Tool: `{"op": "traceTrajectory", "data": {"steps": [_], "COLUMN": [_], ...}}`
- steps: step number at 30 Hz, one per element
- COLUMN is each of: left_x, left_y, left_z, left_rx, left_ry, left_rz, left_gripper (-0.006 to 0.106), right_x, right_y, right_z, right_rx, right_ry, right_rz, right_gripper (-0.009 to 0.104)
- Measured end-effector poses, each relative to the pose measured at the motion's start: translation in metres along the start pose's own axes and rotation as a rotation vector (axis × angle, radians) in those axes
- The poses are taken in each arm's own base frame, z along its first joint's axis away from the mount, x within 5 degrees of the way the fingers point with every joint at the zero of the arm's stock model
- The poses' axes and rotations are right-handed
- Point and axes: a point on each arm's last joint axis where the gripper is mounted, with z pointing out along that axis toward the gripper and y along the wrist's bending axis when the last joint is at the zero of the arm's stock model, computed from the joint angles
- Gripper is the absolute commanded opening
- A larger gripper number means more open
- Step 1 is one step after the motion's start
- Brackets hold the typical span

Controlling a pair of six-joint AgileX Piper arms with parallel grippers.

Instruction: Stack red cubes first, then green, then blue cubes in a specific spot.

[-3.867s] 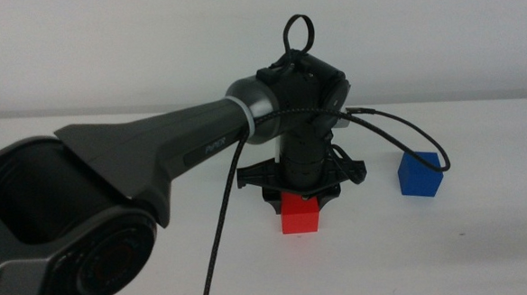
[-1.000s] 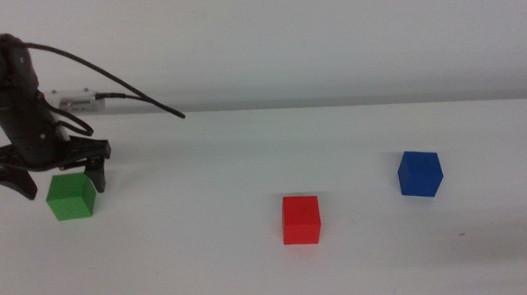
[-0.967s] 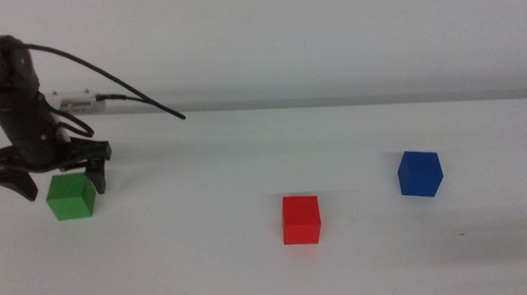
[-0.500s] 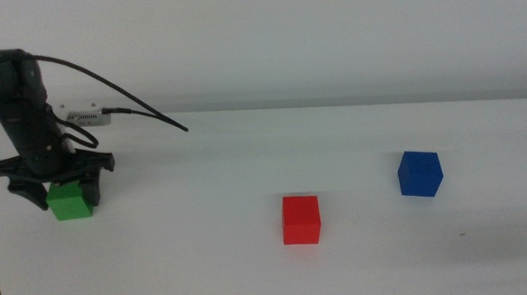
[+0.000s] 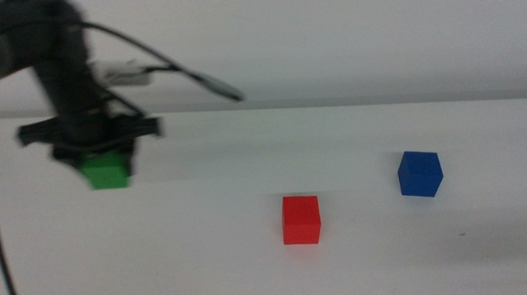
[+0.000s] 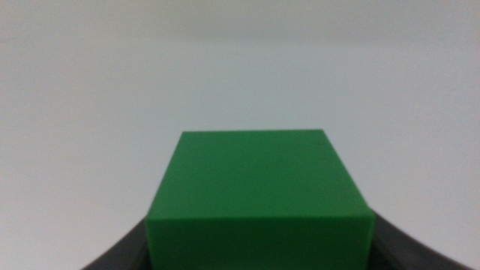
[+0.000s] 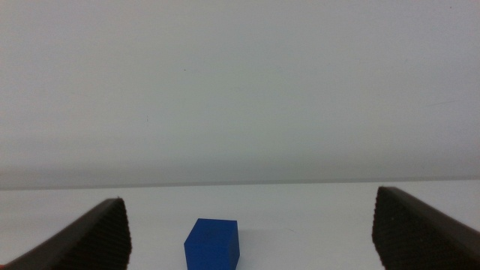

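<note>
L gripper (image 5: 102,160) is clamped on the green cube (image 5: 108,172), held above the table at far left. Red cube (image 5: 301,220) sits mid-table; blue cube (image 5: 419,173) well apart. R gripper (image 7: 247,225) spread wide, empty. Align green square over red, lower gently, then release.

Three small matte solid cubes were in view, one bright red cube (image 5: 301,220), one green cube (image 5: 108,172) and one deep blue cube (image 5: 419,173), along with two dark parallel grippers, the left gripper (image 5: 96,149) and the right gripper (image 7: 251,229).
</note>
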Motion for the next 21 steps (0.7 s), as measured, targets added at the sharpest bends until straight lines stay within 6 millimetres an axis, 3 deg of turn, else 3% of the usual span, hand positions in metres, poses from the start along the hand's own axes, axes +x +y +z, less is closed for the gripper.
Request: {"op": "traceTrajectory", "data": {"steps": [2, 7, 11, 15, 21], "left_x": [0.017, 0.06, 0.08, 0.086, 0.094], "left_y": [-0.041, -0.131, -0.181, -0.206, -0.219], "left_z": [-0.017, -0.036, -0.039, -0.03, -0.022], "left_rx": [0.007, 0.067, 0.105, 0.126, 0.134], "left_ry": [-0.045, -0.088, -0.107, -0.085, -0.049], "left_rz": [-0.003, 0.026, 0.08, 0.072, 0.044], "left_gripper": [-0.002, -0.002, -0.002, -0.002, -0.002], "right_x": [0.0, 0.0, 0.0, 0.0, 0.0], "right_y": [0.0, 0.0, 0.0, 0.0, 0.0], "right_z": [0.0, 0.0, 0.0, 0.0, 0.0], "right_rx": [0.0, 0.0, 0.0, 0.0, 0.0], "right_ry": [0.0, 0.0, 0.0, 0.0, 0.0], "right_rz": [0.0, 0.0, 0.0, 0.0, 0.0], "right_gripper": [0.085, 0.085, 0.085, 0.085, 0.085]}}
